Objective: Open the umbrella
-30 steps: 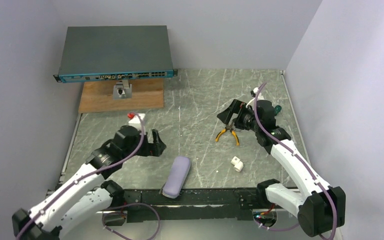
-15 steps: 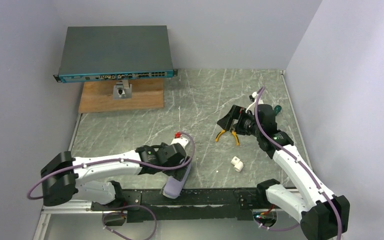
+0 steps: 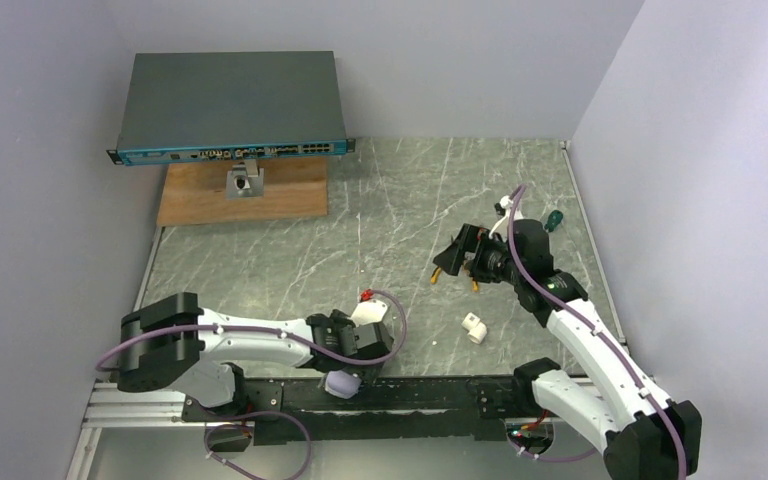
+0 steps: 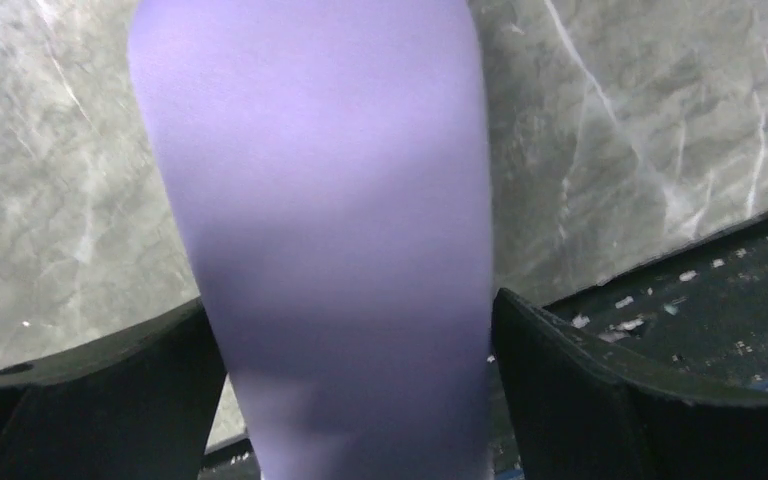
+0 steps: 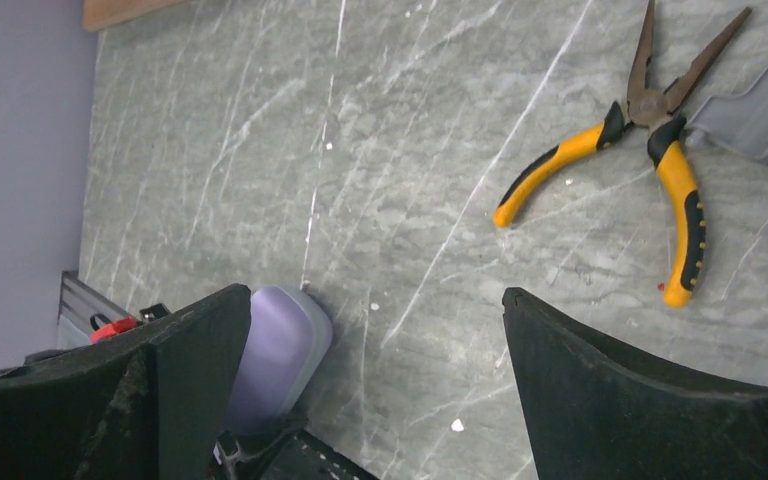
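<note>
Front labels on the network switch [image 3: 230,105] too small to read. Low at table [image 3: 390,190] 6 o'clock edge, left hand [image 4: 350,305] has fingers wide apart, straddling lavender case [image 4: 320,180]. The umbrella itself not visible. At 3 o'clock, right hand [image 5: 375,295] hovers tilted down, fingers apart, empty, near yellow-handled pliers [image 5: 650,130].

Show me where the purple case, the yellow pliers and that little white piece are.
lavender case [image 4: 330,200]: left wrist view, middle of its smooth top.
pliers [image 5: 648,106]: right wrist view, the dark joint above the yellow handles.
white piece [image 3: 474,328]: top view, centre of its body.
</note>
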